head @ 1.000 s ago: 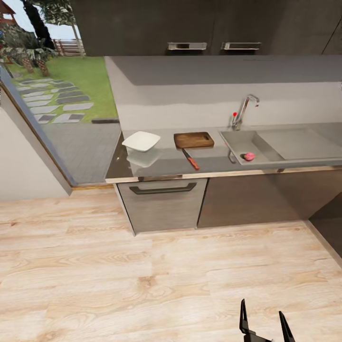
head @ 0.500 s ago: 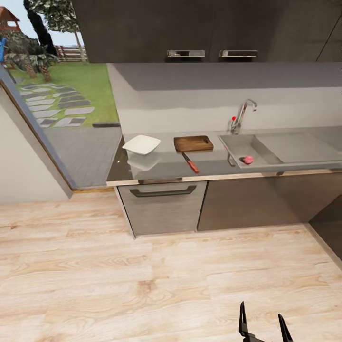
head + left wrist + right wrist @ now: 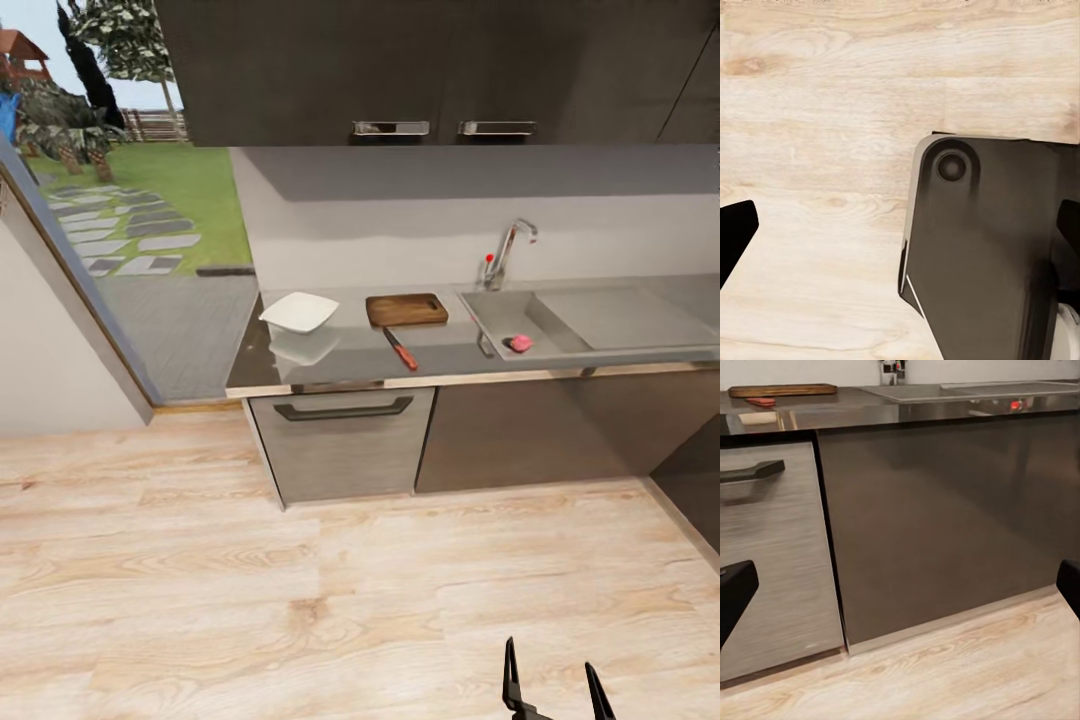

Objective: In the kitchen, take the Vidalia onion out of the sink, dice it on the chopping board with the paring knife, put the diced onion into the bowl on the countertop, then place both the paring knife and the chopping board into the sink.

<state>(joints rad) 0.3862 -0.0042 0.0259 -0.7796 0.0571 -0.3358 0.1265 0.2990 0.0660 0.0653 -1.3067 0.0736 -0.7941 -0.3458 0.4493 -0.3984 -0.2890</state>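
Nowhere near picking yet, just the approach. Vidalia onion (image 3: pixel 520 343) sitting in the sink (image 3: pixel 600 322), right of the chopping board (image 3: pixel 406 309). Right gripper (image 3: pixel 555 680) spread open, empty. Next: roll closer.

Right claw (image 3: pixel 555 682) hangs low, its two fingers spread apart.

Even, bright render lighting; daylight enters through the window (image 3: pixel 120 230). Wall cabinets (image 3: pixel 440 70) cast a soft shadow band on the backsplash. The glossy countertop (image 3: pixel 330 360) mirrors the bowl (image 3: pixel 298 311). Head view slightly soft, straight lines lean near edges.
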